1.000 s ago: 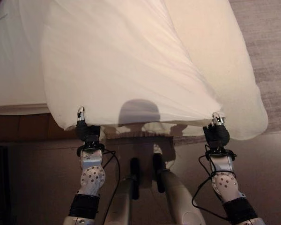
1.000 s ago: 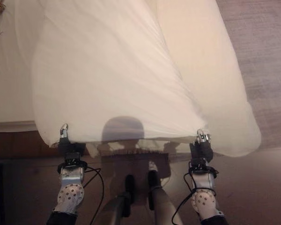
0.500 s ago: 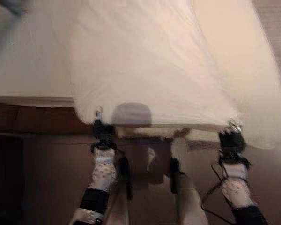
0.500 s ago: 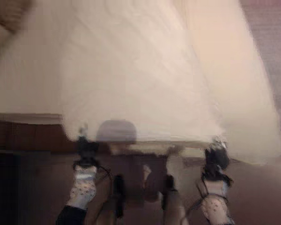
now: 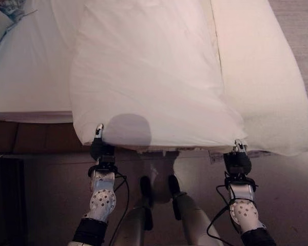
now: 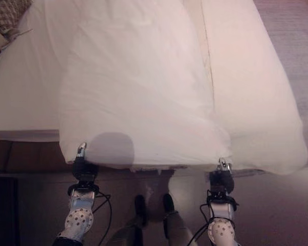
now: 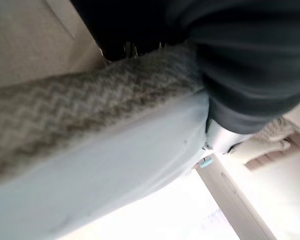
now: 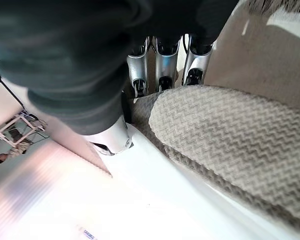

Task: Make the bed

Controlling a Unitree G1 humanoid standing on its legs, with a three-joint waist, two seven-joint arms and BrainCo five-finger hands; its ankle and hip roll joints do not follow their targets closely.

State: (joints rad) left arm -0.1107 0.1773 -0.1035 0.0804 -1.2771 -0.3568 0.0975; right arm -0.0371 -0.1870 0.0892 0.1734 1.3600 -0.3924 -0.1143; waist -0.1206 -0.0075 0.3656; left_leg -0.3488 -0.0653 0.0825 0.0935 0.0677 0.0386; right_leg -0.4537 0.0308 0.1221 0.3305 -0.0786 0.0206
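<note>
Duvet (image 5: 149, 82), white and puffy, is held up by its near edge over the foot of the bed, one corner in each robot hand. From the hands outward: the left hand (image 5: 99, 146) has its fingers curled round the near left corner, and its wrist view shows a herringbone-woven grey underside of the cover folded against a smooth pale layer next to the hand. The right hand (image 5: 237, 156) clamps the near right corner in the same way; in its wrist view the fingers (image 8: 160, 67) are curled over that same grey woven fabric (image 8: 230, 135). Between the two hands the near edge runs almost straight, with a slight sag. Beyond it the duvet slopes away up the bed, lying slightly askew. To the robot's left the bare white mattress sheet (image 5: 31, 77) shows; to the right lies a second, cream-coloured cover (image 5: 262, 87), draped over the bed's edge. A patterned cushion (image 6: 7, 13) sits at the far left corner. The duvet looks soft, light and bulky, likely to billow and drift, so holding it by its corners seems best.
</note>
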